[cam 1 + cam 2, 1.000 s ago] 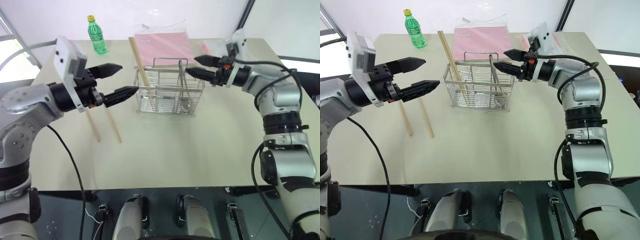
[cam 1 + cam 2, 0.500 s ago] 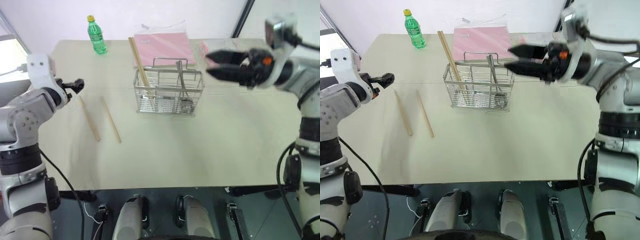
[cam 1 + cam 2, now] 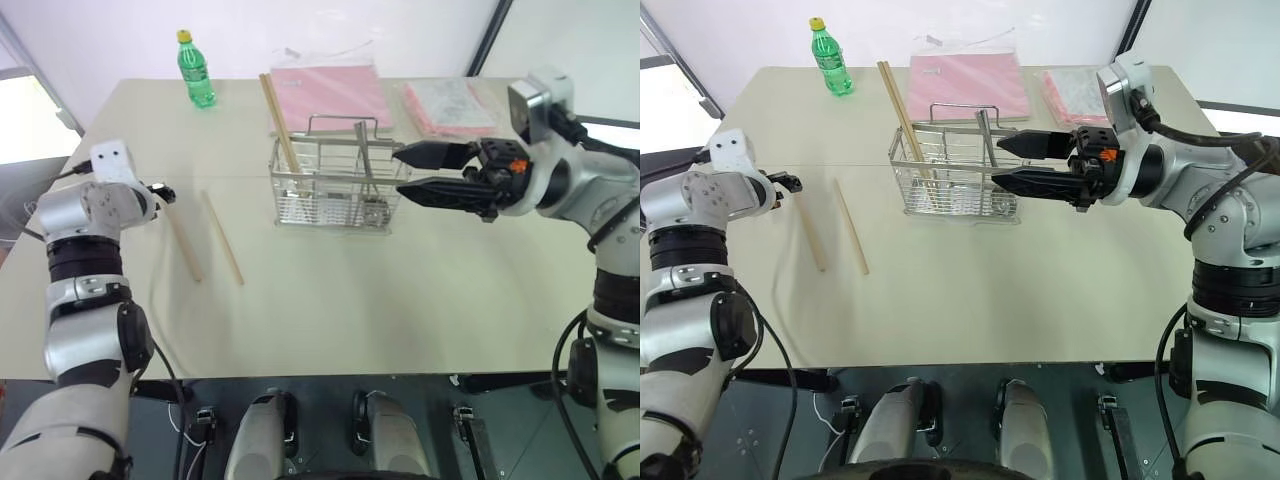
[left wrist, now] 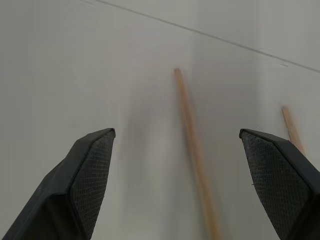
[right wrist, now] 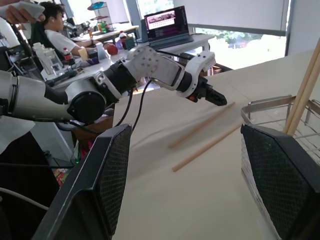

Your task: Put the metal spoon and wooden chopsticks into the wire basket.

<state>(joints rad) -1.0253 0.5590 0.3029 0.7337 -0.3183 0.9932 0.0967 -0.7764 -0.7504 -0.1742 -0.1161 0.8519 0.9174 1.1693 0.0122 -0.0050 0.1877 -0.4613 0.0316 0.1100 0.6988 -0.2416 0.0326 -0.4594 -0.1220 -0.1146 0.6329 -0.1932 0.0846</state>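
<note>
Right now two wooden chopsticks (image 3: 222,237) lie loose on the worktop (image 3: 330,300), two more and the metal spoon (image 3: 366,175) standing in the wire basket (image 3: 338,190). Left end effector (image 4: 187,150) spread above one stick; right end effector (image 3: 402,170) gapes empty beside the basket.

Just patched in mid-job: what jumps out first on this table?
The silver wire-mesh basket stands mid-table, already holding the metal spoon and pale wooden chopsticks that lean out of its left end. Two more pale wooden sticks lie flat on the table to its left, with the open left gripper poised over them. The open right gripper hangs beside the basket's right end.
</note>
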